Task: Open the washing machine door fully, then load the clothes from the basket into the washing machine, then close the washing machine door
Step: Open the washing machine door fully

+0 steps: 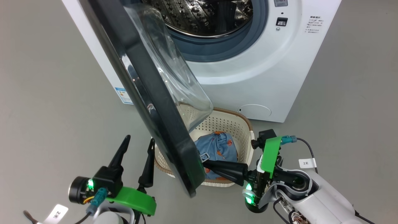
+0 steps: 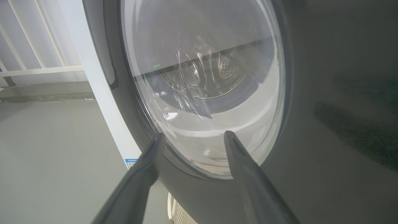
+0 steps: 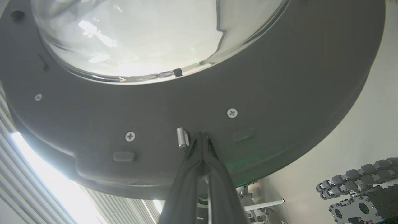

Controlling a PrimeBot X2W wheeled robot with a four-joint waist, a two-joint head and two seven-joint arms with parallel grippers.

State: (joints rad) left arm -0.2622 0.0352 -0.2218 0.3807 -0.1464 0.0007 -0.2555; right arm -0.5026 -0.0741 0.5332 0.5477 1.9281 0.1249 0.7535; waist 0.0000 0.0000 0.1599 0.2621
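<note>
Washing machine (image 1: 264,77): a white box at the far side. Its steel drum (image 1: 205,15) and grey-blue ring (image 1: 217,46) are laid bare, and we see no garment in the part of the drum that shows.
Washing machine door (image 1: 149,102): hinged at the left and swung partway out toward us, which we judge is not yet fully open. Its near edge hangs over the left part of the basket.
Basket (image 1: 239,124): on the floor just in front of the machine, at the door's inner side.
Clothes (image 1: 217,149): a blue printed bundle lying in the basket, partly hidden by the door's edge.
Right gripper (image 3: 201,134): fingers pressed together and holding nothing. The tips are at the door's inner face, just beside the metal latch tab (image 3: 182,137).
Left gripper (image 1: 140,139): fingers spread wide and empty, at the door's outer side. We cannot tell whether it touches.
Risk, slip: we push with closed tips on a smooth, glossy face. They could skid off the rim, or catch the latch tab.
Risk, collision: the left gripper stands where the door would swing, so a push outward could drive the door into the spread fingers.
Risk, basket: if the right arm drops low, it could nudge the basket or snag the clothes.
Around: a blue label sticker (image 1: 122,95) on the machine's left side, a white railing (image 2: 31,46) far off, and grey floor (image 1: 46,93).
In the way: the door itself stands between our two grippers and over the basket. We judge that reaching the clothes will be cramped until it swings clear.
</note>
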